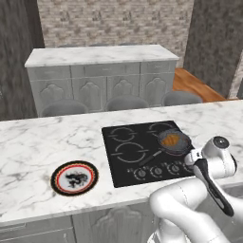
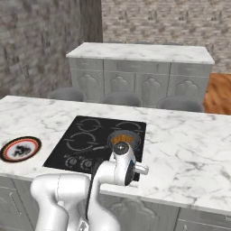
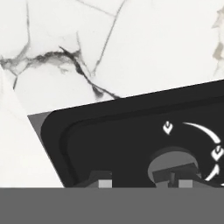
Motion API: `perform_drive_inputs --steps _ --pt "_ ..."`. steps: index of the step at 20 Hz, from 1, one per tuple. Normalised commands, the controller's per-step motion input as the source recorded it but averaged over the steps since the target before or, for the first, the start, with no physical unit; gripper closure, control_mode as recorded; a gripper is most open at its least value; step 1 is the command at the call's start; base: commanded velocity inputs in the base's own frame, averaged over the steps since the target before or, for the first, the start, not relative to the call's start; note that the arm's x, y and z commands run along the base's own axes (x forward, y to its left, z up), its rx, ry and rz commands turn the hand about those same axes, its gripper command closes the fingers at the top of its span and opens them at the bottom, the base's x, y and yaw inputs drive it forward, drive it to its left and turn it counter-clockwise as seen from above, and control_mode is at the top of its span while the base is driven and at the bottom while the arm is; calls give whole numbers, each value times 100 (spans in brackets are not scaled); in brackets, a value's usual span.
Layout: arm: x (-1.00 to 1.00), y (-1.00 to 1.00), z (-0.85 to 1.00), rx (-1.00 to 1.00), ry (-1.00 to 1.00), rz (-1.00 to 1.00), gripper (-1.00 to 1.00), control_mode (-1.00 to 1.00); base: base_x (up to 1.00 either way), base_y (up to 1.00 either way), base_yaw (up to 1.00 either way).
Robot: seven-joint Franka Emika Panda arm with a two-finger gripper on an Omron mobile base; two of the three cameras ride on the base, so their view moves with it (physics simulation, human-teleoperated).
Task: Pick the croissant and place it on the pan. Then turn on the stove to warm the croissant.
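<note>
Golden-brown and small, the croissant (image 1: 172, 139) already lies in the pan (image 1: 176, 142). The pan sits on the front right ring of the stove (image 1: 124, 156), on the marble counter (image 1: 33, 147). So the first job looks done, and I think the job now is to turn a knob.

The arm bends low over the front right corner of the stove. In the hand view the tool (image 3: 144, 183) hangs just above one round knob (image 3: 173, 165). One tip (image 3: 104, 183) is left of the knob and the other tip (image 3: 183, 183) is right over it. The tips stand partly apart and hold nothing.

What could go wrong? The tool is not centred on the knob. If it shuts like this, one tip may land on top and slip off, and the knob will not turn. There are more knobs in the row. A wrong knob would heat a ring with no pan on it, and the croissant would stay cold. The arm is also near the pan, so a wide swing could bump it off its ring.

In the left base view the croissant's long side seems to run left to right across the pan. It is too small to tell which way its tips curl. The pan's handle (image 1: 151, 157) points toward the front left, at the knobs.

A plate (image 1: 74, 178) sits well apart on the left.
</note>
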Motion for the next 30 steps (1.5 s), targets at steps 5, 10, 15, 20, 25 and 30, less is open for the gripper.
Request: perform_drive_inputs --steps 5,10,15,20,25,30 --pt "26 -23 -85 -6 -81 9 100 -100 0 0 0" --pt "16 -14 -71 -8 -81 16 100 -100 0 0 0" --pt "-17 -16 9 -1 -65 13 100 -100 0 0 0" --pt "-62 -1 95 0 -28 1 100 -100 0 0 0" --pt "-71 0 97 0 -2 0 100 -100 0 0 0" --pt "-64 1 86 -2 15 1 100 -100 0 0 0"
